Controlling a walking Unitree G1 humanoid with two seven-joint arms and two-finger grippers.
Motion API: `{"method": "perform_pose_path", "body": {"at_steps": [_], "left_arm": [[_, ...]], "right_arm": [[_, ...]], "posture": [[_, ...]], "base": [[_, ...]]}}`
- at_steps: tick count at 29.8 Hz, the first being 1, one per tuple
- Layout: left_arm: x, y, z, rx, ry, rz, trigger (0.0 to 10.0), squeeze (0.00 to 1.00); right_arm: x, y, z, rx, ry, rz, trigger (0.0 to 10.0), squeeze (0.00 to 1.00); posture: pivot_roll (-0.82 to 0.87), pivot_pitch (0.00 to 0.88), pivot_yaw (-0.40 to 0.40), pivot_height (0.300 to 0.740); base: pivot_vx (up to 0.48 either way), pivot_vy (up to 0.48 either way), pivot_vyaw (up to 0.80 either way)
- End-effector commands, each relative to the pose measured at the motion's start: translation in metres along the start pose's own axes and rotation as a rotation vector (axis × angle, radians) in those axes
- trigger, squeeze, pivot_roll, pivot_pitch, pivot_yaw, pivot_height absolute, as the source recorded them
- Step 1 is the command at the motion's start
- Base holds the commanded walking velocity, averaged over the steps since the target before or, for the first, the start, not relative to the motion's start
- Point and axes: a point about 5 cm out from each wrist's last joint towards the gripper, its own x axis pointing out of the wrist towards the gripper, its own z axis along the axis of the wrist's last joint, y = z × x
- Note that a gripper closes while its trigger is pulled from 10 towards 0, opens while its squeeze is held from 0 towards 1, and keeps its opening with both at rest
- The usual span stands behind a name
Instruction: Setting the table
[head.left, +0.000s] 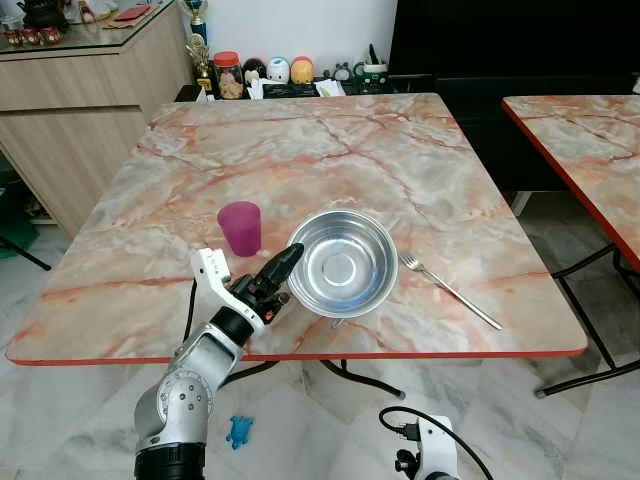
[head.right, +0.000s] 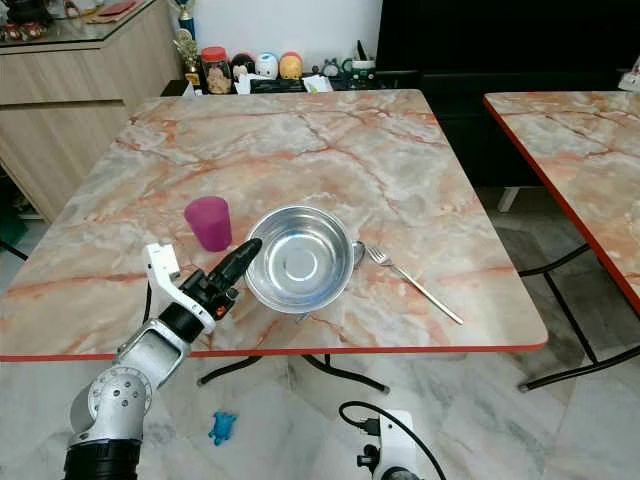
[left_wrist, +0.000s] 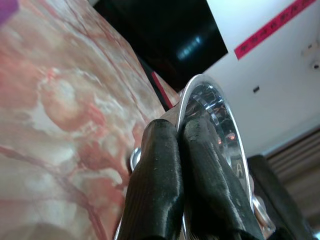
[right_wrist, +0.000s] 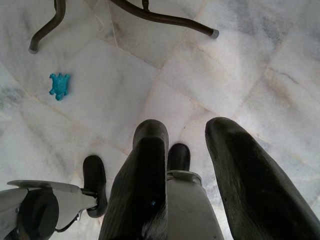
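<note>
Our left gripper (head.left: 288, 258) reaches in from about seven o'clock over the near edge of the marble table (head.left: 300, 150), and we see its two black fingers (left_wrist: 165, 175) pinched on the rim of the steel bowl (head.left: 342, 262). From the left wrist camera the fingers lie close side by side, with the thin bright rim caught between them. The bowl is held upright in the air and looks empty, above the front middle of the table.

At roughly ten o'clock from the bowl stands a purple cup (head.left: 240, 227), upright, just beside the bowl but apart from it. At three o'clock from the bowl lies a fork (head.left: 450, 290), tines toward the bowl, handle running out toward four o'clock.

Our right gripper (right_wrist: 187, 150) hangs low over the pale tiled floor (right_wrist: 240, 60), its fingers spread apart and holding nothing. A small blue toy (head.left: 238, 431) lies on the floor under the table's near edge.

At twelve o'clock, beyond the far edge, a row of jars and little figures (head.left: 265, 72) lines a low shelf. A second marble table (head.left: 590, 150) stands at about two o'clock, well apart.
</note>
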Motion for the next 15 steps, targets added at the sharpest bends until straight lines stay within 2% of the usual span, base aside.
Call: {"method": "perform_pose_path", "body": {"at_steps": [1,15], "left_arm": [[0.0020,0.0004,0.0075,0.006,-0.040,0.005,10.0,0.00],[0.0048,-0.0010,0.0037,0.020,-0.025,0.009,10.0,0.00]], "right_arm": [[0.0001,0.0001,0.0002,-0.003,0.002,0.001,10.0,0.00],[0.0000,0.0001,0.0003,0.003,-0.003,-0.004,10.0,0.00]], "posture": [[0.10,0.000,-0.007,0.740],[0.10,0.000,-0.006,0.740]], "base": [[0.000,-0.412,0.00],[0.000,-0.411,0.00]]}}
